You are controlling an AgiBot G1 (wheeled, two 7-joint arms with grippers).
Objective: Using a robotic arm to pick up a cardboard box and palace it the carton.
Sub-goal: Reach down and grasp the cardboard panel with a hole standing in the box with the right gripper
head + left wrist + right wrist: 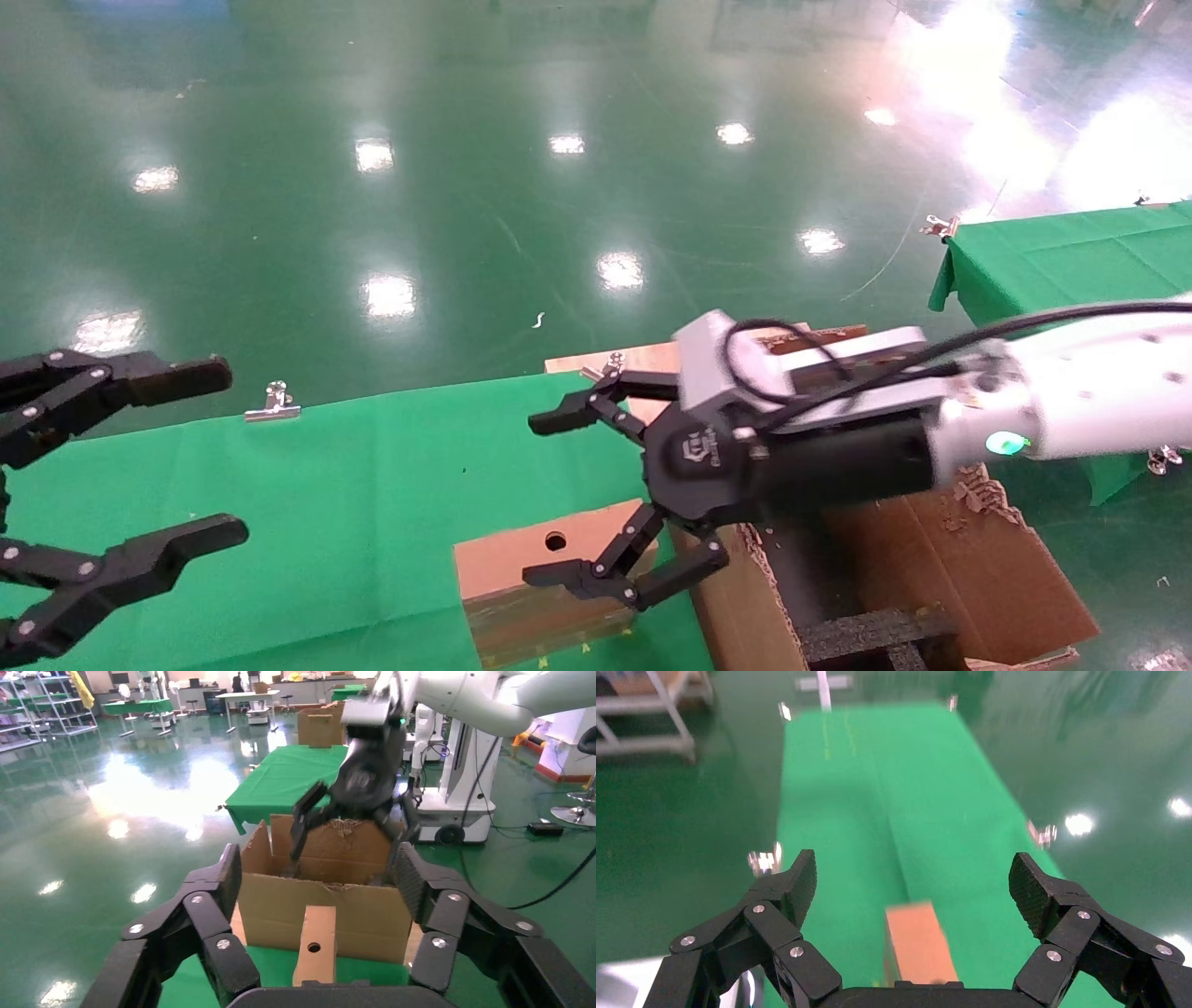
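Note:
The small brown cardboard box [507,564], with a round hole, lies on the green table [372,503] beside the carton. The tall carton [941,550] with torn flaps and black foam [871,634] stands at the table's right end. My right gripper [533,499], on the white arm, is open and empty, hovering over the box with one finger above the green cloth. In the right wrist view the box [918,945] lies below the open gripper [914,878]. My left gripper [233,452] is open and empty at the far left; its view shows the box [316,941], the carton [365,913] and the right gripper [351,843].
A second green-clothed table [1062,252] stands at the back right. A metal clip [272,403] holds the cloth at the table's far edge. A flat cardboard sheet [643,359] lies behind the right gripper. Shiny green floor surrounds the tables.

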